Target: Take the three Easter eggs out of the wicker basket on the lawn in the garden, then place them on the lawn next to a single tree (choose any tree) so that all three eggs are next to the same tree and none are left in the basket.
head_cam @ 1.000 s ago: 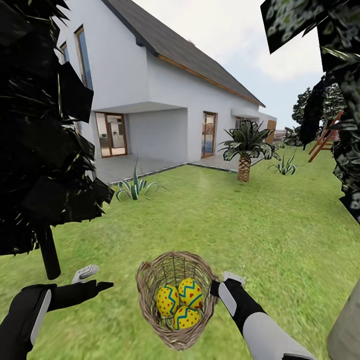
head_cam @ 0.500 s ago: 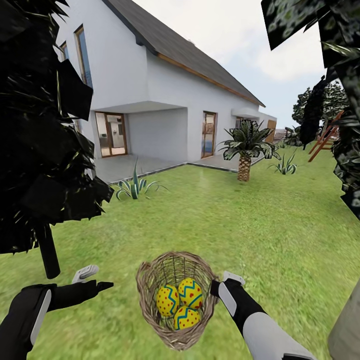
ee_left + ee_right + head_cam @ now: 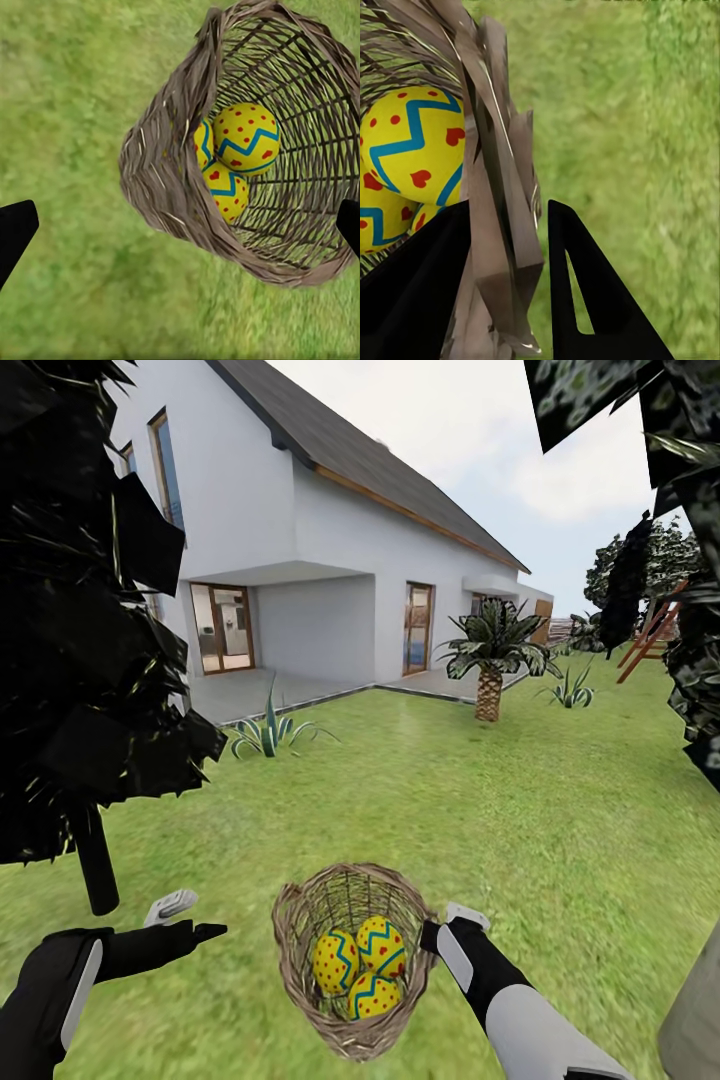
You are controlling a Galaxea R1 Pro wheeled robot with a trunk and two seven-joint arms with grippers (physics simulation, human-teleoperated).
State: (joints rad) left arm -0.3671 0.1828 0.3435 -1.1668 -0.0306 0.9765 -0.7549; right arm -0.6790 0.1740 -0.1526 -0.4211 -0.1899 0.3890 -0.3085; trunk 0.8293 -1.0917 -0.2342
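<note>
The wicker basket is held above the lawn just in front of me, tilted with its mouth toward my head. Three yellow Easter eggs with red dots and blue zigzags lie inside it, also seen as eggs and an egg. My right gripper is shut on the basket's rim, one black finger on the inside and one outside. My left gripper is open, left of the basket and apart from it; its gripper spans wide before the basket wall.
A pale grey tree trunk rises at my near right under speckled dark foliage. A black-trunked tree stands close on the left. Farther off are a spiky plant, a short palm and the white house.
</note>
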